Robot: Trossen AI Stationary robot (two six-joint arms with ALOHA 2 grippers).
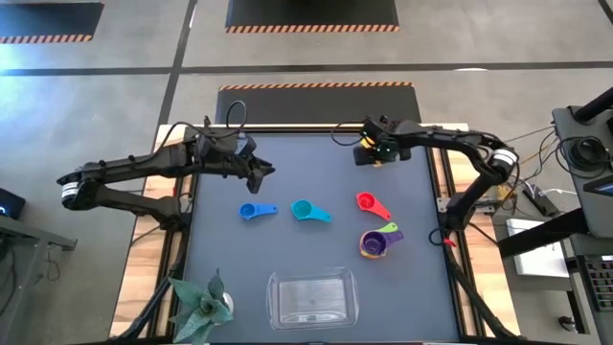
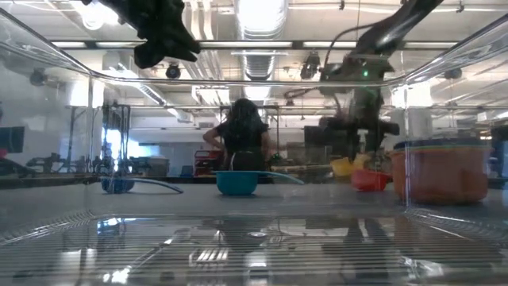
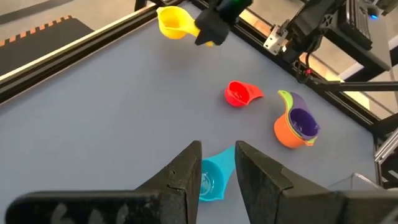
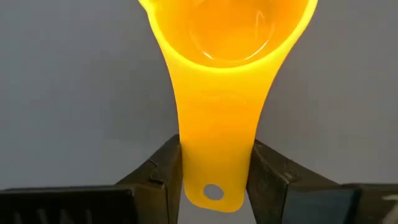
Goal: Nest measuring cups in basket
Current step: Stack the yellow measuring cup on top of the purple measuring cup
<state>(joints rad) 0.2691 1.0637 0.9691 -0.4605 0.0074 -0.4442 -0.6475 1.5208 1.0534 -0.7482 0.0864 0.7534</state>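
Right end effector [image 4: 214, 171] grips the yellow cup [image 4: 227, 37] by its flat handle, a finger pressed to either side, at the far right corner of the bench [image 1: 220, 287]; in the left wrist view the cup appears lifted just clear of the surface, though I cannot be sure of that. Left end effector [image 3: 217, 171] hangs above the far left part of the bench with its fingers a little apart and nothing between them, the teal cup [image 1: 305, 211] lying below it. As for progress, I judge the job part-way through its nesting and not yet begun on delivery — the basket [image 1: 311, 297] at the near edge holds no cup. One stack exists: the purple cup [image 3: 303, 121] sits in the orange cup [image 3: 287, 134], with a green handle [image 3: 285, 96] poking out between, so three are nested. Counting cups: one yellow, one blue [image 1: 251, 212], one teal, one red [image 1: 368, 202], one purple, one orange, one green — seven in all, four of them loose. There is one basket, and one toy plant [image 1: 199, 309] beside it.
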